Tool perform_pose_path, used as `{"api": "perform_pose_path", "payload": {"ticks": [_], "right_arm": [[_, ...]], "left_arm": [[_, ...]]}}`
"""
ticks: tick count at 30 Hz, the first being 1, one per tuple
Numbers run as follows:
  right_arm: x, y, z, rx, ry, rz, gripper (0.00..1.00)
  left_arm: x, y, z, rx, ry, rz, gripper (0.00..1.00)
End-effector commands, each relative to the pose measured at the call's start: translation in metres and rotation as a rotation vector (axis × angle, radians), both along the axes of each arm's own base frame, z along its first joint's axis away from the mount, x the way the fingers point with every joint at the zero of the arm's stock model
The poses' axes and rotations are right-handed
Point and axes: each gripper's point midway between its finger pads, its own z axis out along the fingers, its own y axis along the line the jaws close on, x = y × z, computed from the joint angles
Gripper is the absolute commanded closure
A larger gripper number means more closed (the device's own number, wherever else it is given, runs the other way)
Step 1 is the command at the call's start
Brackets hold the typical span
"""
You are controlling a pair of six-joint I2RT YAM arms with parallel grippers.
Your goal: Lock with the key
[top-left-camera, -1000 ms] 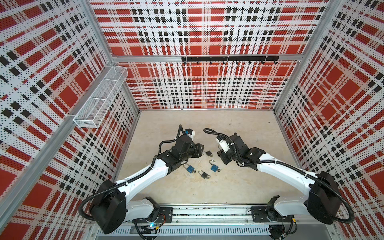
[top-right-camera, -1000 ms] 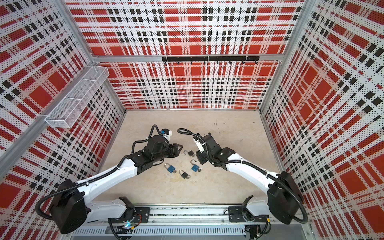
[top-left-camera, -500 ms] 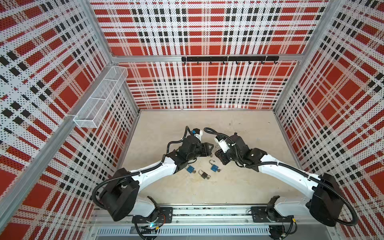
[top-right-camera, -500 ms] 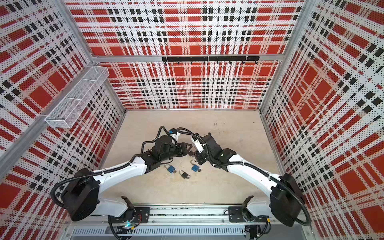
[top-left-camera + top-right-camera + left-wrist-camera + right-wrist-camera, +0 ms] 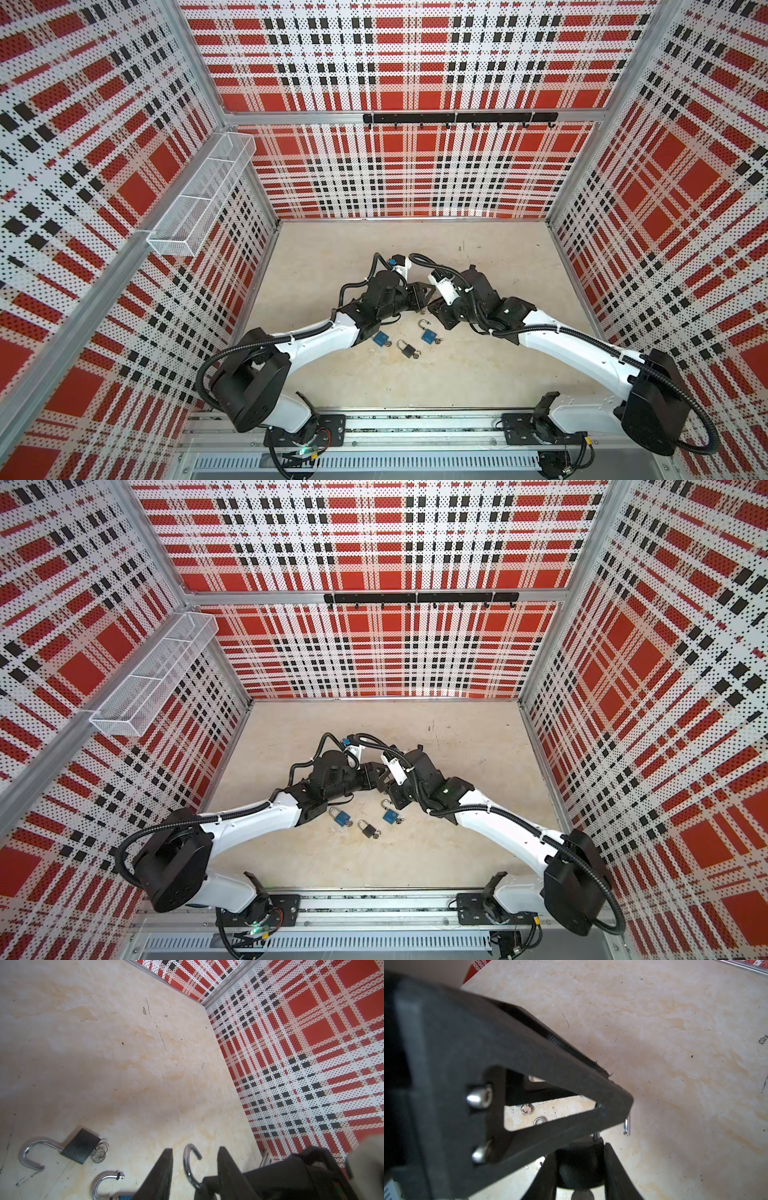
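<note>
**Top views, then wrists: padlock (image 5: 581,1167) gripped, shackle (image 5: 188,1167) still open**

In both top views the left fingers (image 5: 420,291) and right fingers (image 5: 437,309) meet tip to tip above the middle of the desk (image 5: 478,365). What sits between them is too small to read there. Three spare padlocks (image 5: 409,350) lie on the desk just in front of them.

Left wrist view: the left fingers (image 5: 162,1172) stand partly open and straddle the shackle with a gap on each side. They grip nothing. The shackle's hooked free end hangs clear of the body, so the padlock is unlatched.

Right wrist view: the right fingers (image 5: 614,1172) are clamped on the padlock's dark body. The shackle (image 5: 627,1126) pokes out past their tips, under the broad left finger that fills most of this view. I judge that the padlock's long axis runs along the right fingers, shackle first, towards the left fingers. A key's rounded head shows at the base of this padlock's body.

The padlock is picked up and presented. Pressing the shackle home and turning the key appear still to be done.
</note>
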Motion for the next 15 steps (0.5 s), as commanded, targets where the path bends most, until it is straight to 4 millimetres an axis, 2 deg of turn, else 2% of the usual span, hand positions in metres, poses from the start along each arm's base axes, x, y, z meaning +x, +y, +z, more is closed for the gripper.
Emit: {"api": "perform_pose_path", "payload": {"ticks": [1,8,15], "right_arm": [[0.0047,0.0101,0.0318,0.083,-0.074,0.008,0.89],[0.0055,0.0117,0.036,0.088,-0.083,0.01,0.89],[0.006,0.0114,0.0363,0.086,-0.087,0.008,0.89]], "left_arm": [[-0.0031,-0.007,-0.0019,-0.025,0.011,-0.024,0.62],[-0.0061,-0.0124,-0.0047,-0.03,0.023,-0.047,0.64],[-0.0065,-0.0143,-0.0046,-0.033,0.025,-0.053,0.72]]}}
